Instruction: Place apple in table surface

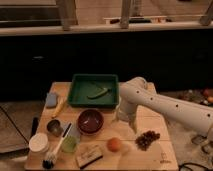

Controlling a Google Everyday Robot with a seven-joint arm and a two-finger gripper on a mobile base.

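Note:
The apple [114,144] is a small orange-red fruit lying on the light tan table surface [150,155] near its front edge, between a flat wooden block and a dark grape bunch [147,139]. My gripper [125,121] hangs at the end of the white arm, above the table right of the dark red bowl [90,120] and just behind and right of the apple, apart from it.
A green tray [94,90] with a green item in it stands at the back. A blue sponge [51,100], a metal cup [54,127], a white cup [38,143], a green cup [69,144] and a brush [52,156] crowd the left side. A wooden block [89,155] lies front centre.

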